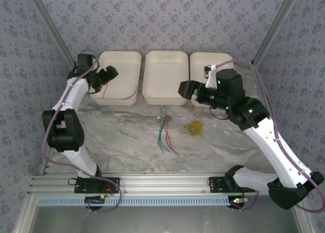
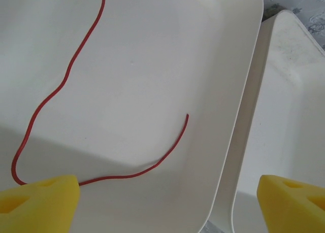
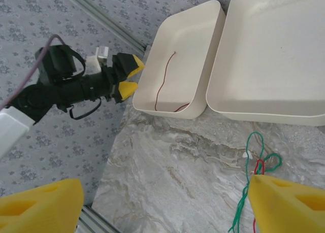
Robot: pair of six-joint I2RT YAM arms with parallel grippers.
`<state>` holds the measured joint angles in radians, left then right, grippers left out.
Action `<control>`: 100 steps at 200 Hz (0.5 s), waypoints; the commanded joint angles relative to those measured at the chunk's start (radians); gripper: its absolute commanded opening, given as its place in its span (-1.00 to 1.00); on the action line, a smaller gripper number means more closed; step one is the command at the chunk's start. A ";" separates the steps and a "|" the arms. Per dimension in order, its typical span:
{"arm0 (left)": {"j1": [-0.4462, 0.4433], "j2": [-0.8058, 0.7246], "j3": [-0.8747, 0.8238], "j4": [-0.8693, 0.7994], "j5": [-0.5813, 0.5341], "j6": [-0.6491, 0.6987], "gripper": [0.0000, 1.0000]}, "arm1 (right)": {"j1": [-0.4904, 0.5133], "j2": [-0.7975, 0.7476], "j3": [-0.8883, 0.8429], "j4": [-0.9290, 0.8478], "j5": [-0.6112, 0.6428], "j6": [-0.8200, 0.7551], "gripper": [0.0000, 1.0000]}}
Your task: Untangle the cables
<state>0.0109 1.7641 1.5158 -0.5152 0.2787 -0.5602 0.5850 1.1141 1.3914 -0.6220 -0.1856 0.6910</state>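
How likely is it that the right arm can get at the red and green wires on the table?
Probably yes. The right gripper is open, close to the wires, which lie on the table with nothing in between.

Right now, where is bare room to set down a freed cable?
The middle tray is bare. So is the marble between the left arm and the green-red tangle. Crowded: table centre, tangle beside the yellow cable; the left tray holds a red cable.
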 commanded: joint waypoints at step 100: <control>-0.461 -0.502 -0.527 0.182 -0.137 -0.195 -0.03 | 0.150 0.364 -0.450 0.251 0.072 -0.017 -0.16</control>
<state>-0.3447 1.2861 1.1702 -0.4583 0.1425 -0.6151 0.7166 1.3903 0.9577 -0.4892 -0.0845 0.6994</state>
